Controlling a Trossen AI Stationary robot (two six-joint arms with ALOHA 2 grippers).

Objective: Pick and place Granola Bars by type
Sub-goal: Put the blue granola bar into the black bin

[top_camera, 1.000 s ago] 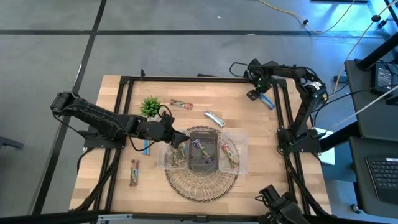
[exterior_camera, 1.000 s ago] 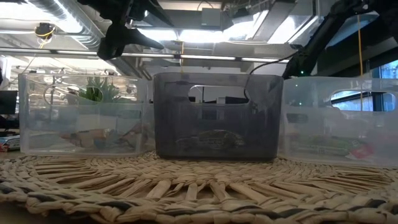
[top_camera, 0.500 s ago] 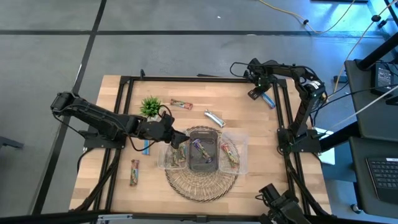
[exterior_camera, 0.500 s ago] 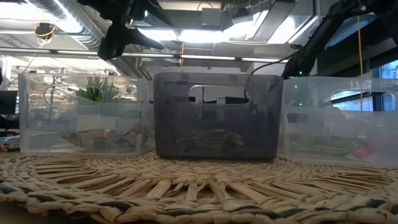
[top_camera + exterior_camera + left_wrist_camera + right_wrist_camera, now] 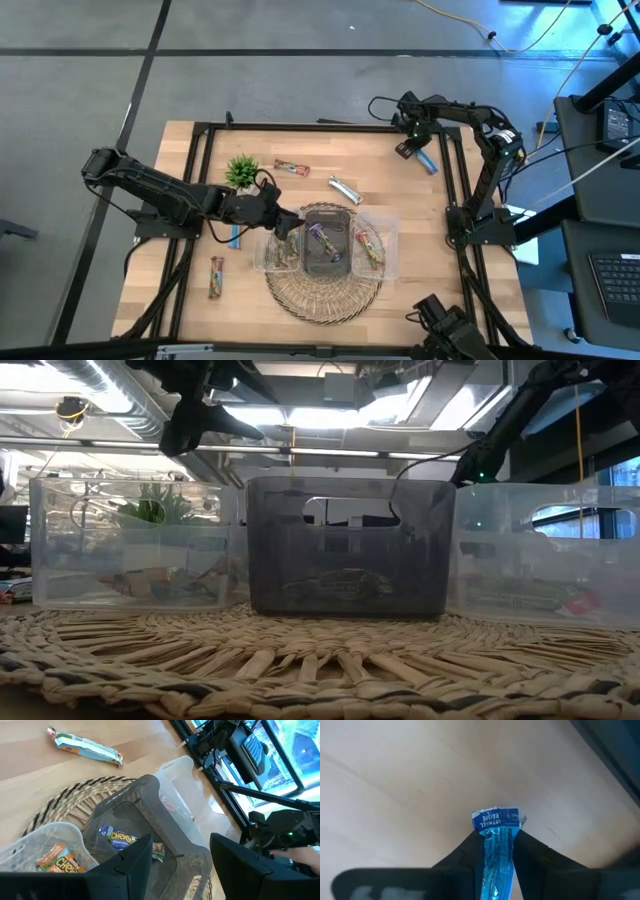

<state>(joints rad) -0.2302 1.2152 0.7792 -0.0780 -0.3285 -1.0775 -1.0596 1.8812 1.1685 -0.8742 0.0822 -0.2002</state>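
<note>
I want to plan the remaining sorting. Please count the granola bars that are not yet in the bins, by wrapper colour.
Blue bars: 2, one in the right gripper, one on the table beside the left arm
Silver bar: 1
Red-brown bars: 2, one near the plant, one near the table's left side
Total: 5
</note>
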